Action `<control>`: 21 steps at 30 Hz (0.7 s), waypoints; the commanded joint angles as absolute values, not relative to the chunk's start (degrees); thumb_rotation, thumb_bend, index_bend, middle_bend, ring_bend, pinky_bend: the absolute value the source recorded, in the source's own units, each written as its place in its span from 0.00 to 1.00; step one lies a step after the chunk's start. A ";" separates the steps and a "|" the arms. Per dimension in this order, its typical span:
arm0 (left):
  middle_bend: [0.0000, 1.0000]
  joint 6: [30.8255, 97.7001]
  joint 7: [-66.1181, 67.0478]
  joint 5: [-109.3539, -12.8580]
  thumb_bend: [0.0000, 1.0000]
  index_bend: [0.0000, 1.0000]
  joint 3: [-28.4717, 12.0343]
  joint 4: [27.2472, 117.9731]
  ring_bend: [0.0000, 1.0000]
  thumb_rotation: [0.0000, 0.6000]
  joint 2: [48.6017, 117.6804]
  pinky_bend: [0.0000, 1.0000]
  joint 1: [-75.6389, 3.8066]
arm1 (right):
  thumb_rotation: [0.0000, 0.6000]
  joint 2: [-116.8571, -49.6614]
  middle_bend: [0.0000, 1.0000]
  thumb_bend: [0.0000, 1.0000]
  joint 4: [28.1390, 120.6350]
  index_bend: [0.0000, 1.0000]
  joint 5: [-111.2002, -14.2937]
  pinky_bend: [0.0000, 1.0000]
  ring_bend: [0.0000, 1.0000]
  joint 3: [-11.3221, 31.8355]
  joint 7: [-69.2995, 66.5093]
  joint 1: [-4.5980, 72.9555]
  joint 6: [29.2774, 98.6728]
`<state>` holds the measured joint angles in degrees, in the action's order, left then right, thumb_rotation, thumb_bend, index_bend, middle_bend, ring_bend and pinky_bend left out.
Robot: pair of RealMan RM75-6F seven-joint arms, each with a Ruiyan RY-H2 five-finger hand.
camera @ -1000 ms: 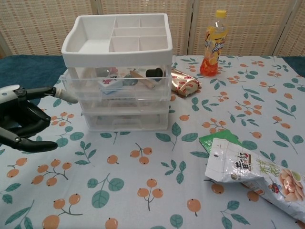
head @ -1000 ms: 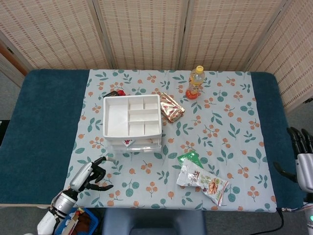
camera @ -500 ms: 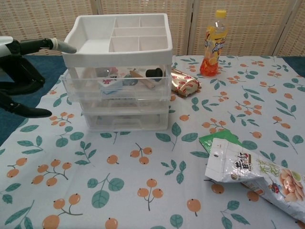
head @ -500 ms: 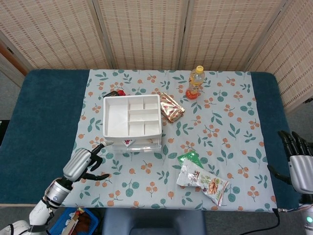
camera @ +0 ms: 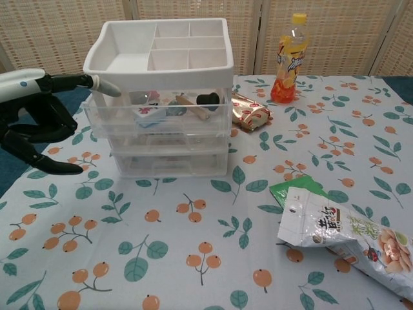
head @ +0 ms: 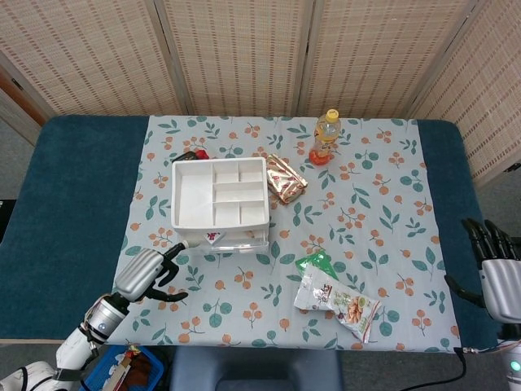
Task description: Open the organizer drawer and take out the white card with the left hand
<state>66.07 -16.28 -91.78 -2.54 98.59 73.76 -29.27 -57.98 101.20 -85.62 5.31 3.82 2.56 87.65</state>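
— Where do we see the left hand (camera: 35,116)?
— At the chest view's left edge, fingers spread, holding nothing, one fingertip at the corner of the white plastic drawer organizer (camera: 161,97). The top drawer looks partly open.
— The white card?
— We can pick it out among the upper drawer's contents.
— The right hand (head: 495,273)?
— Lower right of the head view, released.

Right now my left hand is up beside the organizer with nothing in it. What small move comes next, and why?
Probably ease the left hand rightward so a fingertip hooks the front edge of the top drawer of the organizer. That drawer looks partly open, and the hand sits open at its left corner.
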 commanded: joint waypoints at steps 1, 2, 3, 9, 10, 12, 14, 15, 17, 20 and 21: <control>0.90 65.12 -16.31 -90.93 0.12 0.17 -2.72 98.21 1.00 1.00 73.99 1.00 -29.86 | 1.00 -58.08 0.07 0.22 101.14 0.00 -85.48 0.09 0.00 5.29 3.83 2.60 87.51; 0.90 64.82 -16.34 -90.65 0.12 0.17 -2.80 98.12 1.00 1.00 74.07 1.00 -30.04 | 1.00 -58.11 0.07 0.22 101.11 0.00 -85.43 0.09 0.00 5.27 3.82 2.59 87.50; 0.90 64.52 -16.39 -90.29 0.12 0.17 -2.96 97.97 1.00 1.00 74.25 1.00 -30.27 | 1.00 -58.16 0.07 0.22 101.05 0.00 -85.36 0.09 0.00 5.26 3.79 2.57 87.49; 0.90 62.47 -16.14 -89.04 0.12 0.17 -3.47 97.50 1.00 1.00 74.78 1.00 -31.71 | 1.00 -58.25 0.07 0.22 100.74 0.00 -84.86 0.09 0.00 5.22 3.52 2.50 87.27; 0.90 62.26 -16.05 -88.96 0.12 0.17 -3.54 97.46 1.00 1.00 74.82 1.00 -31.92 | 1.00 -58.25 0.07 0.22 100.70 0.00 -84.81 0.09 0.00 5.22 3.48 2.48 87.27; 0.90 61.81 -15.93 -89.04 0.12 0.19 -3.60 97.48 1.00 1.00 74.80 1.00 -32.40 | 1.00 -58.26 0.07 0.22 100.62 0.00 -84.67 0.09 0.00 5.23 3.37 2.46 87.26; 0.90 61.70 -15.93 -89.28 0.12 0.20 -3.63 97.48 1.00 1.00 74.80 1.00 -32.71 | 1.00 -58.25 0.07 0.22 100.54 0.00 -84.55 0.09 0.00 5.24 3.30 2.44 87.22; 0.90 61.68 -15.99 -89.48 0.12 0.21 -3.60 97.46 1.00 1.00 74.82 1.00 -32.88 | 1.00 -58.27 0.07 0.22 100.49 0.00 -84.48 0.09 0.00 5.24 3.26 2.42 87.20; 0.90 61.52 -16.23 -89.91 0.12 0.24 -3.43 97.45 1.00 1.00 74.69 1.00 -33.19 | 1.00 -58.30 0.07 0.22 100.42 0.00 -84.33 0.09 0.00 5.25 3.18 2.39 87.18; 0.90 61.49 -16.44 -90.58 0.13 0.27 -3.12 97.49 1.00 1.00 74.35 1.00 -33.48 | 1.00 -58.30 0.07 0.22 100.41 0.00 -84.20 0.09 0.00 5.25 3.18 2.35 87.18; 0.90 61.56 -16.57 -90.89 0.13 0.27 -2.94 97.54 1.00 1.00 74.21 1.00 -33.55 | 1.00 -58.29 0.07 0.22 100.41 0.00 -84.21 0.09 0.00 5.25 3.20 2.34 87.20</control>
<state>61.52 -16.48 -90.75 -3.06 97.50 74.32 -33.47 -58.29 100.41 -84.20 5.25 3.20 2.34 87.20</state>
